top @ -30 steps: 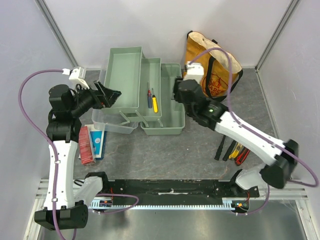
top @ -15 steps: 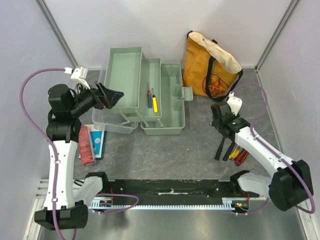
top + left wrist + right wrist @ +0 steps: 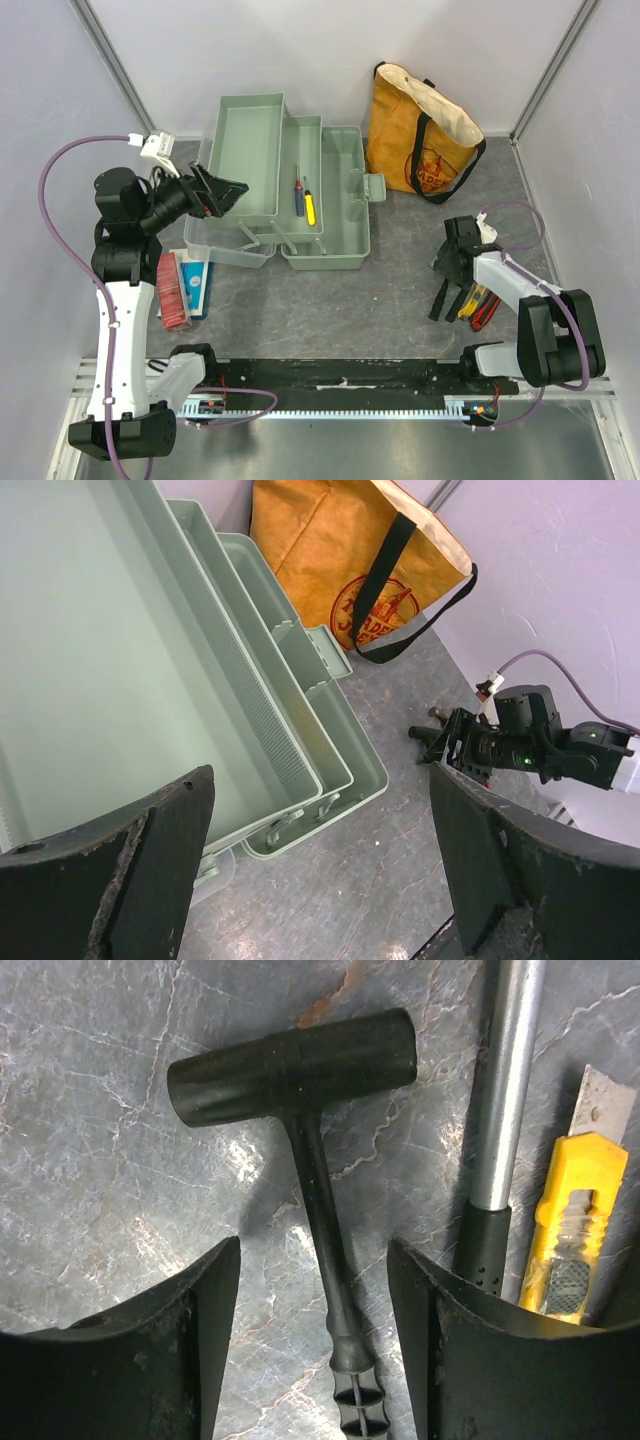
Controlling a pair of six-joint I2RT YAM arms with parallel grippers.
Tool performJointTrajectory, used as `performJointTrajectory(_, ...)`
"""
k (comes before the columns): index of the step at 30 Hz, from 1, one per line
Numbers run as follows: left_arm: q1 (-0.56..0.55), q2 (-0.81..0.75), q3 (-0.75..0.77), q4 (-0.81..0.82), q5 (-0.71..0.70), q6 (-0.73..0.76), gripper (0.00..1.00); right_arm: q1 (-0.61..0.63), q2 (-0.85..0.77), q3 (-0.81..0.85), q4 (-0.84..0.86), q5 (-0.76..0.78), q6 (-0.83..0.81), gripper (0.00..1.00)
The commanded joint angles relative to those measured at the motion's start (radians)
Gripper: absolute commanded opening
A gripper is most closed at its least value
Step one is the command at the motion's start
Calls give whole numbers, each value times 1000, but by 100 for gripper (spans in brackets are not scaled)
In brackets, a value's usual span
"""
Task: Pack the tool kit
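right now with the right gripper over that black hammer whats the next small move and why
Probably close the right gripper on the handle of the black hammer: its open jaws straddle that handle with gaps both sides, the hammer lies flat and ungripped, and the toolbox stands open.

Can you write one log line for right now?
right claw: open above black mallet | left claw: open beside toolbox

Pale sage-green toolbox (image 3: 345, 215) on a grey marbled table (image 3: 330, 305). Mustard tote bag (image 3: 405, 120) (black straps, red print). Black mallet (image 3: 295, 1060), yellow knife (image 3: 575, 1210).
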Motion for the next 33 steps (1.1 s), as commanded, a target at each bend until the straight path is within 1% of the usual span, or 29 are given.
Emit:
performJointTrajectory(1,-2,-14,35,37,34,-27,93,-6,14,-10,66,-26,22,66)
performJointTrajectory(5,-2,-13,40,39,49,-18,93,-13,37,-21,90,-40,27,64)
performJointTrajectory(7,-2,-6,52,36,58,-11,93,-15,47,-22,96,-39,26,60)
performJointTrajectory(9,-2,-2,61,34,69,-9,93,-15,60,-21,103,-42,15,51)
performJointTrajectory(10,-2,-2,64,36,75,-14,93,-15,60,-24,113,-46,4,43)
performJointTrajectory(13,-2,-2,63,45,86,-20,93,-15,40,-45,150,-55,-23,25)
performJointTrajectory(18,-2,-5,61,50,80,-21,93,-15,46,-44,152,-74,-34,0)
performJointTrajectory(23,-2,-11,63,53,95,-29,93,-13,23,-36,150,-106,-42,0)
performJointTrajectory(27,-2,-6,58,92,158,-69,93,-13,-66,1,123,-167,-56,0)
performJointTrajectory(29,-6,-6,38,149,204,-121,93,-13,-130,25,124,-227,-59,0)
performJointTrajectory(33,-7,-2,-29,350,279,-294,92,-10,-254,94,158,-394,-54,0)
